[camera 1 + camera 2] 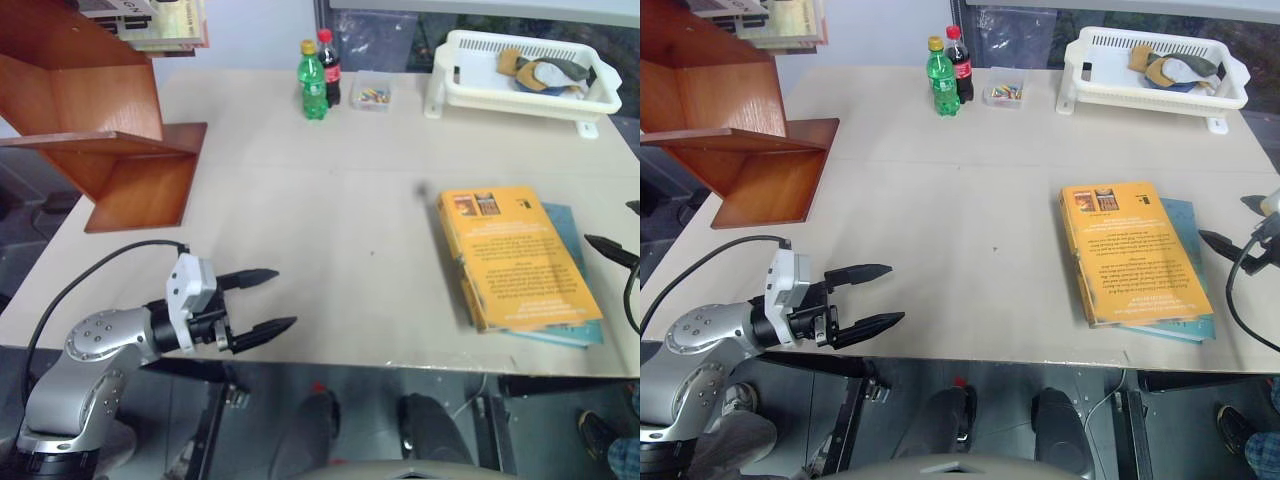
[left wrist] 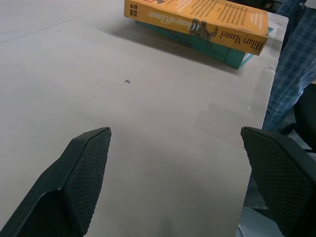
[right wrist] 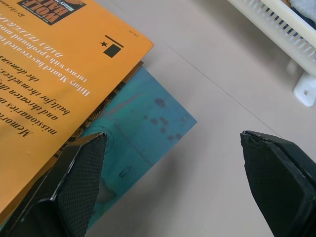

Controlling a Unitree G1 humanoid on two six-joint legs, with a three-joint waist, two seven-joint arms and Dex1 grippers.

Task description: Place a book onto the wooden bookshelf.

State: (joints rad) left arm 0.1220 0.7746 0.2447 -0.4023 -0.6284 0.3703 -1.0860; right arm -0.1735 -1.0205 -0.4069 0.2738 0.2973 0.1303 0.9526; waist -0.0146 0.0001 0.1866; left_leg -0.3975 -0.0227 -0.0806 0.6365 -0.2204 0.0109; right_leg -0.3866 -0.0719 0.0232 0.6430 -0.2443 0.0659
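Observation:
The book (image 1: 515, 255), thick with an orange-yellow cover, lies flat at the table's right front on top of a thinner teal-blue book (image 3: 138, 128). The wooden bookshelf (image 1: 100, 120), reddish-brown, stands at the far left of the table. My left gripper (image 1: 287, 297) hovers open and empty over the front left of the table, pointing right toward the book (image 2: 207, 19). Just off the book's right side, my right gripper (image 1: 1222, 218) stands open with nothing between its fingers; its left finger (image 3: 79, 177) hangs over the teal book's edge.
A white slatted basket (image 1: 520, 75) with cloth items sits at the back right. A green bottle (image 1: 313, 85), a cola bottle (image 1: 329, 65) and a small clear box (image 1: 371, 93) stand at the back centre. Magazines (image 1: 160, 25) lean on the shelf. A person's plaid-clad leg (image 2: 296, 64) is beside the table.

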